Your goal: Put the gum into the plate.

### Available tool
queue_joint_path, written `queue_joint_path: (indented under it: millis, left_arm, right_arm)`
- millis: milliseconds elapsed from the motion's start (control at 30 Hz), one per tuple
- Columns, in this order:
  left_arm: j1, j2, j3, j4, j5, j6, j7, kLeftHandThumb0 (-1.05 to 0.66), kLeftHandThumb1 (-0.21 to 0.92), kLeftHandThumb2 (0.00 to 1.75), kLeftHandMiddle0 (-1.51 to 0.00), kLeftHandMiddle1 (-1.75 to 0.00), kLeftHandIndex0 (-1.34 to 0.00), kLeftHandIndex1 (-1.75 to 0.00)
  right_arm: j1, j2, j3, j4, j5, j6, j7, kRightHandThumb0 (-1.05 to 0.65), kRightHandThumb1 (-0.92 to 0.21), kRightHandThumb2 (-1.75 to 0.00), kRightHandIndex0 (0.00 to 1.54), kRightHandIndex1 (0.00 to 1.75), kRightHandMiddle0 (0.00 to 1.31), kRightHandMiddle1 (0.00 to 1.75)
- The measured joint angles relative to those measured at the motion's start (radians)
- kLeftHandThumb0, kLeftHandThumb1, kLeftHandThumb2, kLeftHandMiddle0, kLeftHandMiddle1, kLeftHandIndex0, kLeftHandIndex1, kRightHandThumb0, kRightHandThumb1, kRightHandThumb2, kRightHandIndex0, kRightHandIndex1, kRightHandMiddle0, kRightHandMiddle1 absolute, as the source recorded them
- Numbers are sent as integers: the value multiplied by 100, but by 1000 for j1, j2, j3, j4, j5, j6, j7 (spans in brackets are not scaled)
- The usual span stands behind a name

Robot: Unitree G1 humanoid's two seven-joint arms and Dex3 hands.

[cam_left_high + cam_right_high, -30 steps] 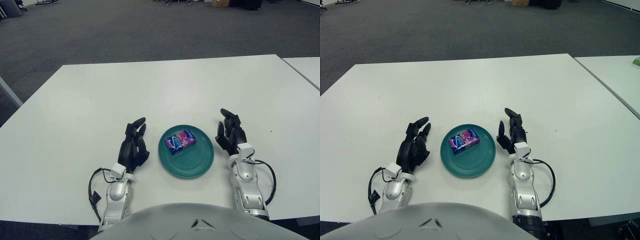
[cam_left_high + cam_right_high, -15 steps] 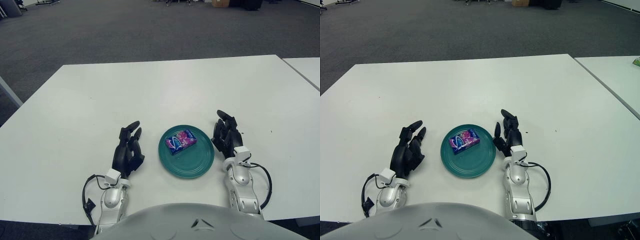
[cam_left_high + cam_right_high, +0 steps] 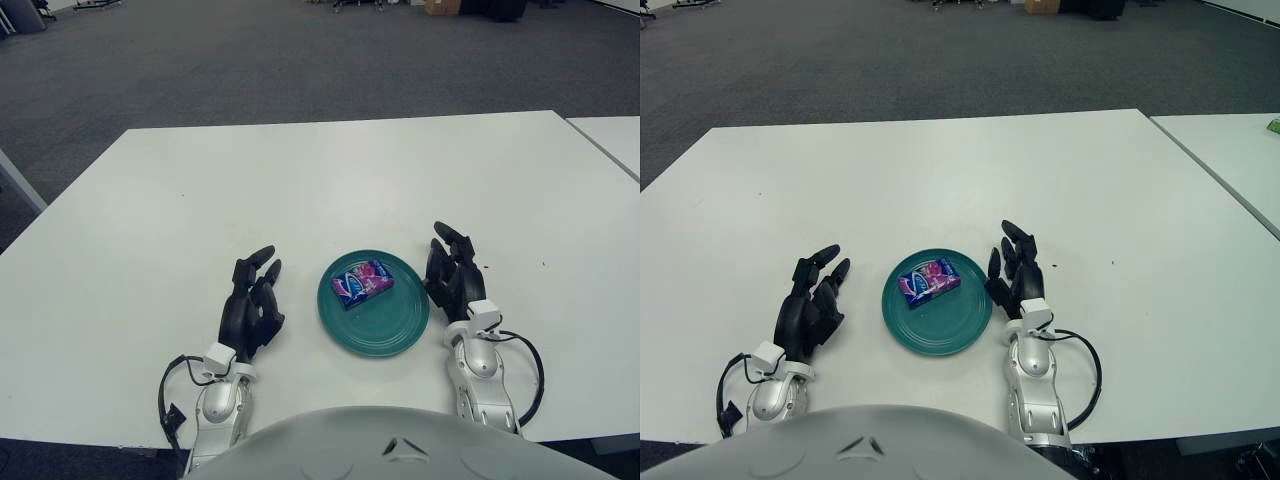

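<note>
1. A wide room with dark grey carpet lies behind a white bench (image 3: 300,190); a second white surface shows at the right edge.
2. A teal plate (image 3: 385,335) sits near the front of the bench, roughly midway between the two hands.
3. The gum (image 3: 362,283), a pink and blue pack, lies inside the plate on its far-left part. Its long axis runs slantwise, from near-left to far-right.
4. The left hand (image 3: 252,303) shows to the left of the plate and a little apart from it. Its fingers are loosely spread, pointing away from the robot, and hold nothing.
5. The right hand (image 3: 452,273) shows just beside the plate's right rim. Its fingers are likewise relaxed, extended, and empty.
6. The gum lies inward from both hands, right of the left one and left of the right one. The right hand looks nearer the pack than the left.
7. Judged from how things lie, the pack is already in the plate, so the task looks complete and no further grasp seems called for.
</note>
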Motion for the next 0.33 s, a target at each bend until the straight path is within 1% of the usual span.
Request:
queue_joint_path:
  millis: [200,333]
  left_arm:
    - [3,8,0,-3,-2,-1,-7,-80,92,89,-49,-15,-8,-106]
    - [5,10,0,-4,-10,0,-13,-80,92,87,-50,-16,-12,-108]
  right_arm:
    - [15,-1,13,16,0,-53,-4,-77,-92,-81,34,3,0,76]
    - [31,0,21,20,0,-83,-4,-78,-92,-80,34,3,0,77]
